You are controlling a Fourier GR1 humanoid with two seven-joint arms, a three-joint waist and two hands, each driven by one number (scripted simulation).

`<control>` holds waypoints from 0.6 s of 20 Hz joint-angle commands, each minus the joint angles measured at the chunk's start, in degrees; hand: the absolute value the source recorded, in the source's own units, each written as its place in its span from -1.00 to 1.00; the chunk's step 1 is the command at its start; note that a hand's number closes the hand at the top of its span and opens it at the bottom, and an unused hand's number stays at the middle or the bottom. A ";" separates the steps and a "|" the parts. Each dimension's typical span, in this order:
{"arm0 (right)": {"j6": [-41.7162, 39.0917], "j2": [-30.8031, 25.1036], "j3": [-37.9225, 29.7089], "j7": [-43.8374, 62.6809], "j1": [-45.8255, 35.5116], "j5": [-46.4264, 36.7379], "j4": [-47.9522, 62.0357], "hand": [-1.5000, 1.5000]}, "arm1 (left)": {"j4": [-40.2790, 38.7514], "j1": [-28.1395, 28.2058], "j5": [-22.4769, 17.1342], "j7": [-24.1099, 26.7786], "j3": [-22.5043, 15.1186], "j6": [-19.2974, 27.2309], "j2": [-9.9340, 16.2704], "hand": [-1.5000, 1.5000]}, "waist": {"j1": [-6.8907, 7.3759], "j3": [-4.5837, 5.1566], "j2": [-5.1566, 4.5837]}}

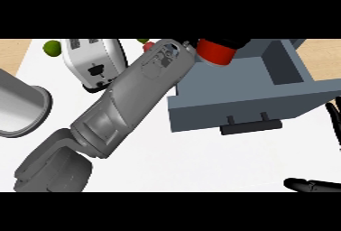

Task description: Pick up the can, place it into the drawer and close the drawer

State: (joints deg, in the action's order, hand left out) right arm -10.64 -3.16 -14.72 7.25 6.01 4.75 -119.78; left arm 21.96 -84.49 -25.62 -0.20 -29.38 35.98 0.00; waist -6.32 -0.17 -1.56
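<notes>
Left hand (234, 43) grips the red can (215, 51) over the open drawer (266, 97), so release and closing remain; right hand (313, 184) rests open

No words, labels, brands, numbers or signs can be read anywhere in the head view. The red can (215, 51) near the counter's far edge shows a plain side with no lettering. The white toaster (94, 61) toward the far left corner carries only a dark lever and knob, no markings. The grey drawer (256, 97) front has a black handle and nothing written on it. The grey forearm (130, 101) has panel lines but no legible marks, and the metal pot (20, 103) at the left edge is bare.
</notes>
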 commanded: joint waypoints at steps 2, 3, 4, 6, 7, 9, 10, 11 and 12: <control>1.09 0.77 1.85 1.79 -0.88 -1.33 -1.75 -1.00 | -0.30 1.75 -0.99 1.15 -4.01 2.27 0.00 1.00 | -1.32 0.00 -0.19; -0.70 -0.59 0.08 0.59 1.22 0.21 -2.52 -1.00 | -2.67 1.14 -0.76 2.45 -2.59 0.51 0.00 1.00 | -0.30 0.02 0.02; -1.81 -1.46 -0.32 0.92 0.84 1.37 -0.86 -1.00 | -1.10 3.02 -1.35 2.08 -4.24 3.82 0.00 -1.00 | -1.50 -0.04 -0.19; -0.24 -1.06 0.29 2.32 -1.08 0.44 -1.70 -1.00 | -2.19 1.07 -2.10 1.55 -3.66 2.73 0.00 -1.00 | -0.97 0.01 -0.22; -0.14 -0.12 1.48 1.59 -1.48 0.17 -1.40 -1.00 | -1.53 2.25 -2.96 2.15 -3.69 5.18 0.00 -1.00 | -2.08 -0.02 -0.56; 0.27 0.63 2.37 1.06 -0.04 -1.53 -2.25 -1.00 | -2.24 2.44 -2.91 2.35 -4.71 5.07 0.00 -1.00 | -1.52 0.00 -0.34; -0.21 -0.98 0.38 1.90 -1.35 0.30 -1.30 -1.00 | -0.69 3.89 -3.40 2.65 -5.69 5.66 0.00 -1.00 | -1.13 0.01 -0.17; -0.20 -0.69 1.53 2.77 -0.86 -0.27 -3.13 -1.00 | -1.27 4.42 -4.16 3.81 -4.74 6.69 0.00 -1.00 | -1.64 0.04 -0.35; 0.37 -0.37 1.53 2.91 -1.24 -0.53 -2.69 -1.00 | -0.79 4.20 -3.76 3.78 -6.06 7.36 0.00 -1.00 | -1.09 0.03 -0.16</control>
State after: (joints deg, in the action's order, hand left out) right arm -10.70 -3.56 -13.51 9.14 5.17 4.47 -121.72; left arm 20.76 -81.45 -28.59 2.49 -34.01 41.21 0.00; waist -7.62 -0.16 -1.81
